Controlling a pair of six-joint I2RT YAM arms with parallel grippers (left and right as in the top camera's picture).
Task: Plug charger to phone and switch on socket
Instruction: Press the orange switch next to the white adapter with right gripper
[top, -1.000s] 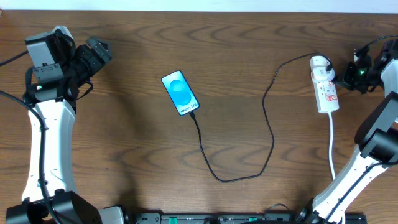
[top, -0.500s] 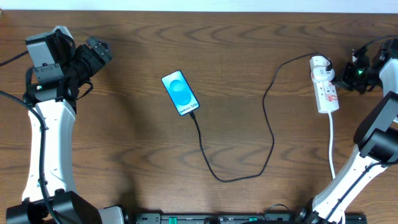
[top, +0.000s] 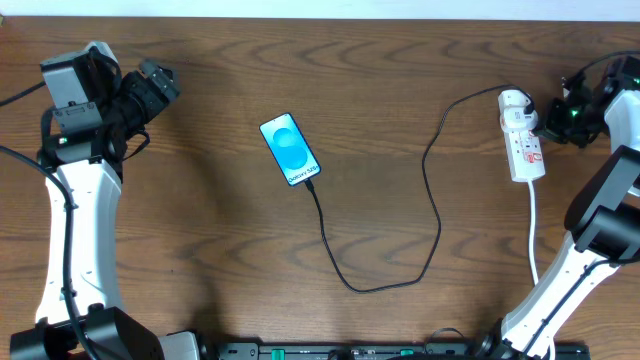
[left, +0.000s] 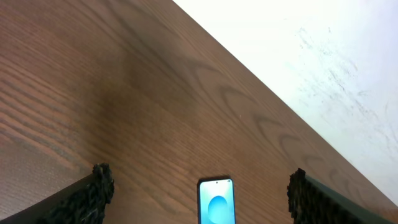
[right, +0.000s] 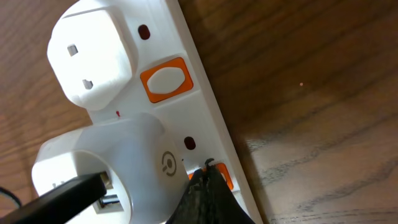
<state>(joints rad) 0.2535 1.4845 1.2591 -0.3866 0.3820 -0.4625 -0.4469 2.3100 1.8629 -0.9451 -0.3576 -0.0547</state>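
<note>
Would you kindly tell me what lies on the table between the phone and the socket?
In the overhead view, only the charger loops its black cable across the bare table between the phone and the socket.

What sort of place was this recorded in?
Likely a robot-lab test bench: a plain wooden table, a robot arm at each side, and a phone, charger cable and power strip laid out.
</note>
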